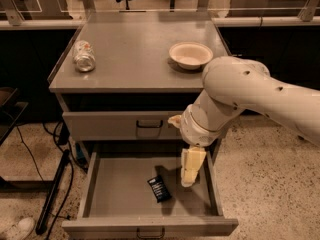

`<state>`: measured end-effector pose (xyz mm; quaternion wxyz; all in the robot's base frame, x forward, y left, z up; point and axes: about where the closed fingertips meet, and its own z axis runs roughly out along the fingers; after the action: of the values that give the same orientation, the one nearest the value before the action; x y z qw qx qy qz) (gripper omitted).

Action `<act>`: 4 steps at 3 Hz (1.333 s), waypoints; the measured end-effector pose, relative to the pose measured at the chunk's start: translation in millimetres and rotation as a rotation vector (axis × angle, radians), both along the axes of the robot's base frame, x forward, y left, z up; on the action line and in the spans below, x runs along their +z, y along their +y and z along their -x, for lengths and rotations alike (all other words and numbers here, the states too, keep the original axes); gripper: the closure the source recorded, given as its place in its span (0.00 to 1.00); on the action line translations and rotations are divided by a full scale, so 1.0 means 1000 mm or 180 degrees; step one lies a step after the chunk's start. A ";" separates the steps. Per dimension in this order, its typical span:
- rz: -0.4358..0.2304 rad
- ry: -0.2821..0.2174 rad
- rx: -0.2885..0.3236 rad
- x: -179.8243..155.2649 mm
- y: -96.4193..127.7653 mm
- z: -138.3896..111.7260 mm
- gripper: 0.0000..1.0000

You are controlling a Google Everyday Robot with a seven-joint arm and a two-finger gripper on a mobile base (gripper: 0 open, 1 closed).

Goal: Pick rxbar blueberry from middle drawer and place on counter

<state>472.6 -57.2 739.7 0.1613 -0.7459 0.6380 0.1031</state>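
The rxbar blueberry (159, 189), a small dark bar with white print, lies flat on the floor of the open middle drawer (100, 194), a little right of its centre. My gripper (190, 170) hangs down into the drawer from the big white arm, just right of the bar and a little above the drawer floor, not touching it. The counter (135, 54) is the grey cabinet top above.
On the counter, a crushed silver can (84, 55) lies at the left and a cream bowl (190, 54) sits at the right. The grey drawer above (120, 125) is shut. A dark pole (52, 194) and cables lie on the floor left of the cabinet.
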 end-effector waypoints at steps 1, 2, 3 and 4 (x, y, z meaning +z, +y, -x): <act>0.0025 0.0065 0.0093 -0.025 0.005 -0.007 0.00; 0.0073 0.0142 0.0210 -0.055 0.008 -0.015 0.00; 0.0172 0.0292 0.0173 -0.099 -0.008 -0.023 0.00; 0.0189 0.0306 0.0179 -0.108 -0.006 -0.026 0.00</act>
<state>498.2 -62.8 631.2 0.1053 -0.7622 0.6265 0.1243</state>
